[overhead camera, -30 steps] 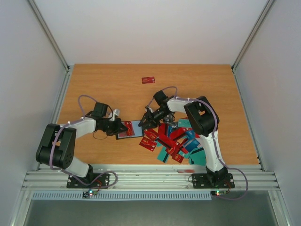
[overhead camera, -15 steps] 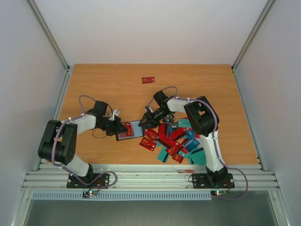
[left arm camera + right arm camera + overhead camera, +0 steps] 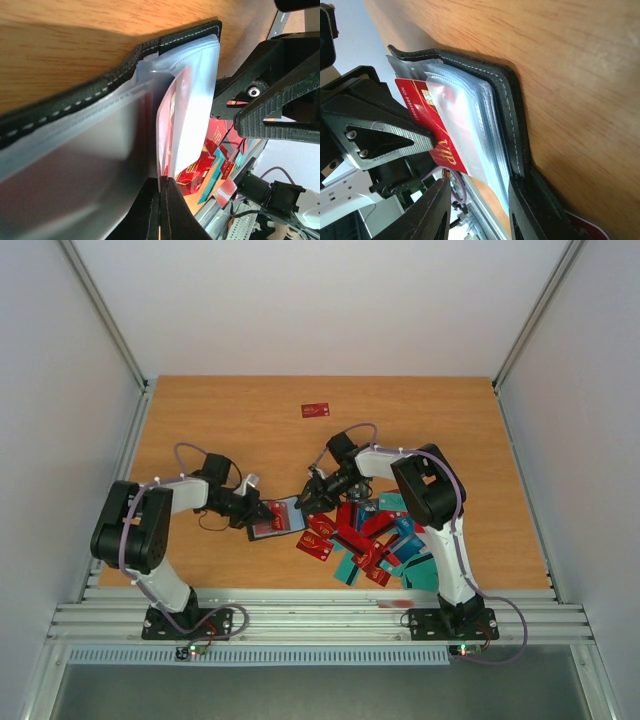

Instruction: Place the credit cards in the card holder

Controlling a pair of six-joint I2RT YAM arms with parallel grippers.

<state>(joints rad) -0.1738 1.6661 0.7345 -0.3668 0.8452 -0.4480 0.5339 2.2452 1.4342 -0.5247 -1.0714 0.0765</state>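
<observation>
The black card holder (image 3: 280, 521) lies open on the table between the grippers, its clear sleeves showing. My left gripper (image 3: 263, 512) is shut on the edge of a red card (image 3: 172, 130) that sits partly inside a clear sleeve (image 3: 197, 115). In the left wrist view the fingers (image 3: 162, 181) pinch the card's near edge, beside the stitched cover (image 3: 100, 86). My right gripper (image 3: 306, 499) is open at the holder's right edge. In the right wrist view its jaws (image 3: 479, 182) straddle the sleeves, one finger against the cover (image 3: 512, 125). The red card (image 3: 427, 131) shows there too.
A pile of red and teal cards (image 3: 375, 540) lies right of the holder, under the right arm. One red card (image 3: 315, 410) lies alone at the far middle of the table. The left arm's cable (image 3: 205, 525) loops beside the holder.
My left arm has swung its elbow and the gripper has moved slightly right, carrying the red card further over the holder. The right gripper has stayed in place.
</observation>
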